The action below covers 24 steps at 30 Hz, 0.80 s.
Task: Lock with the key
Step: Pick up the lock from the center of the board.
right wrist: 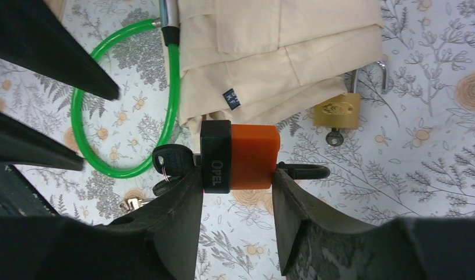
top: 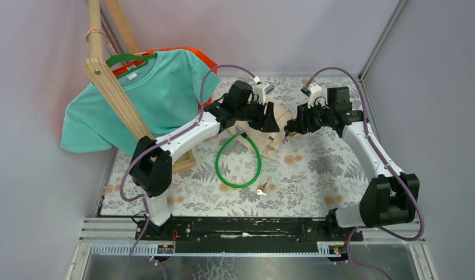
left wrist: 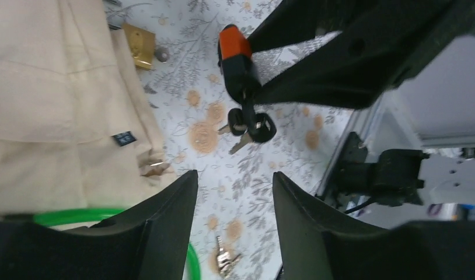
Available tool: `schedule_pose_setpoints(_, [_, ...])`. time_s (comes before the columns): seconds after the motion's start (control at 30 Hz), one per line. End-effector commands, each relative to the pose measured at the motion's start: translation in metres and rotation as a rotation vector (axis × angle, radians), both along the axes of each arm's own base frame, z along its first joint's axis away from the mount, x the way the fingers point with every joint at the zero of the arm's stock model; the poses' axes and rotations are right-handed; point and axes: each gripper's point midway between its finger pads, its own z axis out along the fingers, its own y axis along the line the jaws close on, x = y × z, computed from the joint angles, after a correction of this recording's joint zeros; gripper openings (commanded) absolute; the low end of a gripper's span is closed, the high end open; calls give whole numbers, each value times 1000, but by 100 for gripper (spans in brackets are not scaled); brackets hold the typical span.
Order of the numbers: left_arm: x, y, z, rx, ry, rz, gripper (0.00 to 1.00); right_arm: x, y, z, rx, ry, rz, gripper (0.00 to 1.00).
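From above: my two arms reach toward the upper middle of the frame, over a floral-patterned desk (top: 317,175). My left hand (top: 270,119) and right hand (top: 291,128) face each other closely above a folded beige cloth (top: 269,140). A green cable (top: 238,162) lies looped at centre, with loose keys (top: 262,190) just below it. A teal T-shirt (top: 159,99) hangs at upper left. What the right hand carries is probably the lock, though it is too small to make out here.

Left wrist view: my left hand's two fingers sit along the bottom edge, parted, with nothing between them. At upper centre, an orange padlock (left wrist: 234,46) is pinched in the right hand's dark fingers, and keys dangle beneath it. A brass padlock (left wrist: 139,45) lies at upper left, just beside the cloth.

Right wrist view: my right hand is closed on the orange padlock at centre frame, gripping its two sides. A black-headed key (right wrist: 172,158) juts from its black end on the left, and its shackle points right. The brass padlock lies to the upper right, on the desk.
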Motion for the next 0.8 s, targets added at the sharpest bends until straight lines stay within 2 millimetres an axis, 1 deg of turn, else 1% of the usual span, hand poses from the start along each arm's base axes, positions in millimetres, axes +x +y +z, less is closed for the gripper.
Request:
schedule_pose_setpoints(0.0, [5,-27,28,-153,110,22,56,-1,18,27,86,-84,43,0])
schedule_pose_setpoints(0.17, [5,-38,25,-191,167,17,55,-6,20,25,101,-89,50,0])
schedule_pose_setpoints(0.4, [1,-46,5,-176,216,6,47,-10,21,25,107,-90,53,0])
schedule_pose_setpoints(0.57, [-1,-48,-1,-167,222,-2,43,-11,20,26,106,-99,53,0])
schedule_pose_setpoints(0.77, [-2,-52,-1,-174,225,-12,37,-14,21,24,112,-93,56,0])
